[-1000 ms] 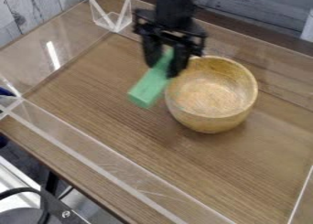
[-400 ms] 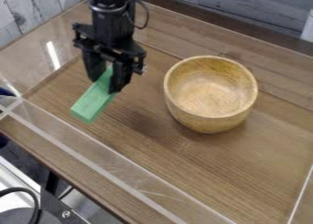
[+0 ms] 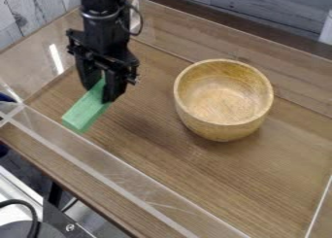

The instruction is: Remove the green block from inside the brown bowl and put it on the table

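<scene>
The green block [image 3: 85, 109] hangs tilted from my gripper [image 3: 104, 85], its lower end close to the table [image 3: 182, 169] at the left; whether it touches the wood I cannot tell. The black fingers are shut on the block's upper end and the gripper points straight down. The brown bowl [image 3: 224, 98] stands to the right, apart from the gripper, with nothing inside its pale hollow.
Low clear acrylic walls [image 3: 78, 159] border the tabletop on the near and left sides, close to the block. A clear bracket stands at the far wall behind the arm. A dark cable lies off the table at the bottom left.
The gripper has carried the green block leftward from beside the bowl's rim and lower toward the tabletop. The bowl has not moved.
</scene>
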Controlling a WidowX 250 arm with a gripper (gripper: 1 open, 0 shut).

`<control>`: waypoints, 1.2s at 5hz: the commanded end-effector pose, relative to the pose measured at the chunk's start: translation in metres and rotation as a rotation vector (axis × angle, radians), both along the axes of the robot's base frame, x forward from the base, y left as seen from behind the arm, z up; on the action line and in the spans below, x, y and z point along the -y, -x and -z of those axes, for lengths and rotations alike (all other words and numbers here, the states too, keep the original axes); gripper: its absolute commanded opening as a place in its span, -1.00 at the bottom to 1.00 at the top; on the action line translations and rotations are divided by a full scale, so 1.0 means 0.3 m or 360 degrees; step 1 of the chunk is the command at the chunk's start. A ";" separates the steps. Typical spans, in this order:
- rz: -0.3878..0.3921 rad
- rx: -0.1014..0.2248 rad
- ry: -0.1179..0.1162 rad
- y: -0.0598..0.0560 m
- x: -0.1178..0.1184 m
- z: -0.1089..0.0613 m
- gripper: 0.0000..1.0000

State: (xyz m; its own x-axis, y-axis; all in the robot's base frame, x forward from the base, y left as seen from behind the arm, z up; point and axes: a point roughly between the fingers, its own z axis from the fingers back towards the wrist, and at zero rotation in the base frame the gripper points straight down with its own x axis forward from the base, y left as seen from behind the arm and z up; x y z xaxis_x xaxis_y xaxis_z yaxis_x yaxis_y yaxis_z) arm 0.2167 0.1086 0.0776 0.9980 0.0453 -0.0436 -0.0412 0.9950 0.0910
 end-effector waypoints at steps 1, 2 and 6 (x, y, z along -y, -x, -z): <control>-0.0021 0.0099 -0.0067 -0.075 -0.059 0.013 -1.00; -0.0042 0.0114 -0.0094 -0.121 -0.089 0.066 -1.00; -0.0099 -0.0021 0.0024 -0.139 -0.073 0.108 -1.00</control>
State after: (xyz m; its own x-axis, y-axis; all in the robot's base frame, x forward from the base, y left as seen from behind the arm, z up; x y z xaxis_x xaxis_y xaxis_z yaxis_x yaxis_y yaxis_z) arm 0.2489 0.1248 0.0327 0.9892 0.0982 -0.1085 -0.0920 0.9939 0.0608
